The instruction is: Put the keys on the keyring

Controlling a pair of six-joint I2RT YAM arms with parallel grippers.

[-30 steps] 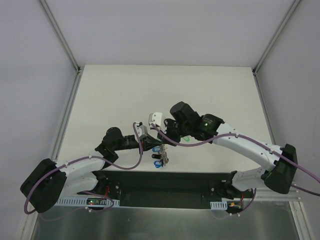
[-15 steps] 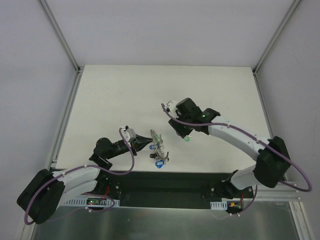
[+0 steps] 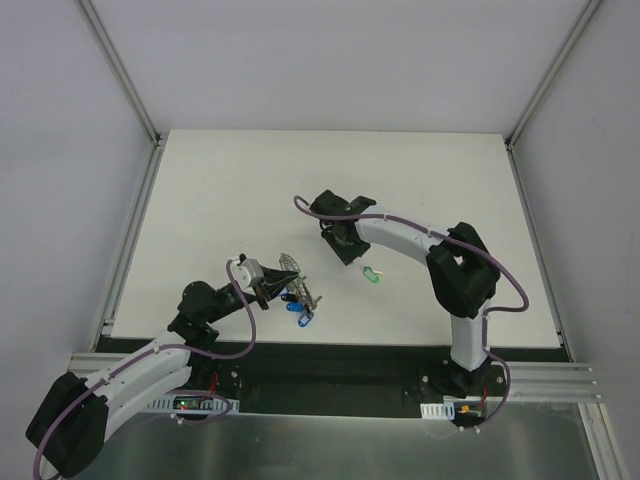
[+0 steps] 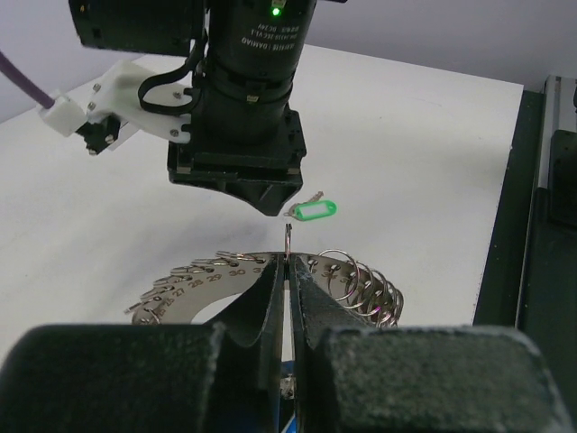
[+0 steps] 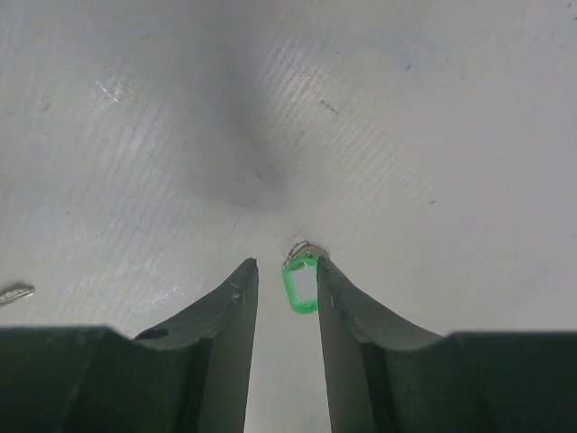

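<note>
The left fingers [image 4: 261,307] clamp tight on the keyring [image 4: 207,284], held over the tabletop [image 3: 220,190], while the right fingers [image 5: 233,307] hover apart above the green key [image 5: 300,287] lying flat beside the keyring, where an off-centre closing could skid the small, slick tag away instead of lifting it.

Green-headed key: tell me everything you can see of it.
The green-headed key has a bright green plastic tag with a pale window and a metal piece at one end. It lies flat on the white table, apart from the keyring, framed between the jaws of the open right gripper without visible contact.
</note>
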